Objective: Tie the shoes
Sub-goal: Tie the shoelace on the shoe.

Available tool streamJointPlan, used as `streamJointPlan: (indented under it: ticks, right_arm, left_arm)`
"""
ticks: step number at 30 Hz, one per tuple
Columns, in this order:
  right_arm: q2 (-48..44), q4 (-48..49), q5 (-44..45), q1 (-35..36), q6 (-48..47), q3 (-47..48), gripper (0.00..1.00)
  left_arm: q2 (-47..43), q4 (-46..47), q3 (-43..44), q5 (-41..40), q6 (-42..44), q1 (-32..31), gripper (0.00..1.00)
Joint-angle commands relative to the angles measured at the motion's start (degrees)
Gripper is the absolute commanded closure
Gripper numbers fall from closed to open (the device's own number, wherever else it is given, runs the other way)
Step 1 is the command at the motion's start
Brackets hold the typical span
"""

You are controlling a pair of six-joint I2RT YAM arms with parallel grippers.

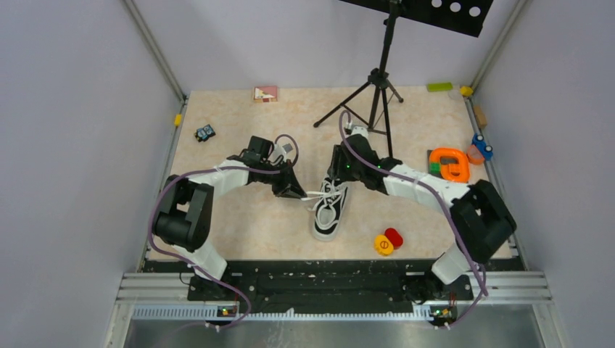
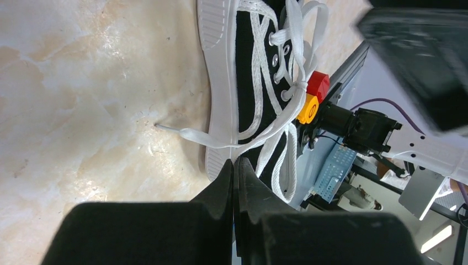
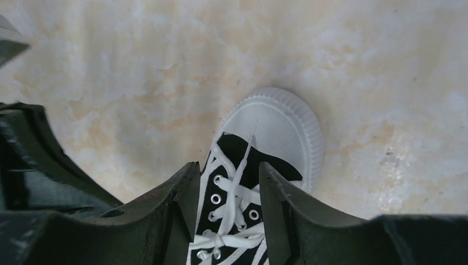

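The black sneaker (image 1: 328, 217) with white laces lies mid-table, its white toe cap toward the far edge. My left gripper (image 1: 297, 192) is at the shoe's left side. In the left wrist view its fingers (image 2: 234, 161) are pressed shut at a white lace strand (image 2: 193, 135) that runs from the knot across the sole rim of the shoe (image 2: 248, 66) to the table. My right gripper (image 1: 338, 174) hovers over the shoe's toe end. In the right wrist view it (image 3: 229, 165) is open and straddles the laced upper (image 3: 234, 190), behind the toe cap (image 3: 276, 127).
A black tripod (image 1: 377, 87) stands behind the shoe. Red and yellow discs (image 1: 388, 241) lie near front right. An orange object (image 1: 450, 164), blue toy (image 1: 481, 147) and green block (image 1: 439, 87) are at the right. A small toy car (image 1: 205, 133) and box (image 1: 265, 93) are back left.
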Motion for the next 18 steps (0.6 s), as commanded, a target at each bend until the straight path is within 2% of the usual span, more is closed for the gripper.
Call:
streamJointPlan:
  ticks: [1, 4, 6, 7, 10, 18]
  right_arm:
    - [5.69, 1.58, -4.62, 0.58, -0.37, 2.77, 0.55]
    - [7.59, 1.46, -5.46, 0.58, 0.59, 2.18, 0.56]
    - [8.07, 1.63, -5.41, 0.58, 0.92, 1.70, 0.65]
    - [8.02, 2.26, -5.65, 0.58, 0.83, 1.33, 0.70]
    - [6.98, 2.84, -4.16, 0.58, 1.58, 0.65, 1.00]
    - [0.77, 4.96, 2.38, 0.58, 3.01, -1.43, 1.00]
  left_arm:
    - [-0.27, 1.30, 0.72, 1.23, -0.33, -0.20, 1.00]
    - [-0.25, 1.28, 0.86, 1.40, -0.33, -0.20, 1.00]
    - [-0.13, 1.28, 0.89, 1.51, -0.37, -0.20, 1.00]
    - [0.01, 1.28, 0.82, 1.57, -0.37, -0.20, 1.00]
    - [0.14, 1.28, 0.76, 1.58, -0.26, -0.20, 1.00]
    - [0.76, 1.45, 0.67, 1.83, 0.02, -0.20, 1.00]
